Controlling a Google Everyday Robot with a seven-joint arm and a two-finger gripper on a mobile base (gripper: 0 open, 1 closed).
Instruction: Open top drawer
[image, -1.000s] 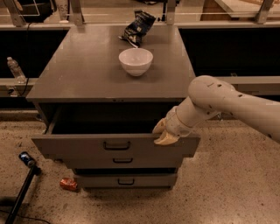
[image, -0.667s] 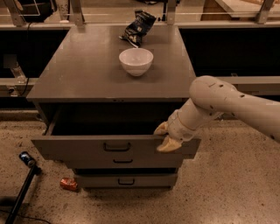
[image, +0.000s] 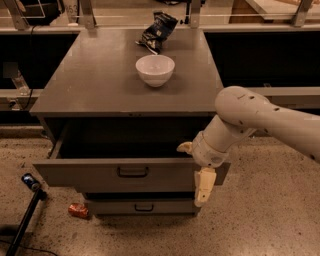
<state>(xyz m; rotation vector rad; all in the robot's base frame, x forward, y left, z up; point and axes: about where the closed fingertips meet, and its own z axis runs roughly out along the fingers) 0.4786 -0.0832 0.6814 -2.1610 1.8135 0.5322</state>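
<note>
The top drawer (image: 95, 173) of the grey cabinet (image: 100, 85) stands pulled well out, its dark inside showing, and its small dark bar handle (image: 132, 171) sits at the centre of the front panel. My gripper (image: 195, 167) is at the right end of that panel, at its top edge. One finger (image: 185, 146) lies behind the panel over the drawer's inside. The other finger (image: 204, 186) hangs down in front of the panel. The fingers are spread apart and open. A narrower drawer (image: 145, 206) below is closed.
A white bowl (image: 155, 70) and a dark snack bag (image: 157, 31) sit on the cabinet top. A red can (image: 78, 210) lies on the speckled floor by the cabinet's left foot. A dark pole with a blue tip (image: 29, 182) leans at lower left. Dark shelving runs behind.
The top drawer has slid a little further out toward the camera. My gripper has moved forward with it, and one finger now hangs in front of the panel.
</note>
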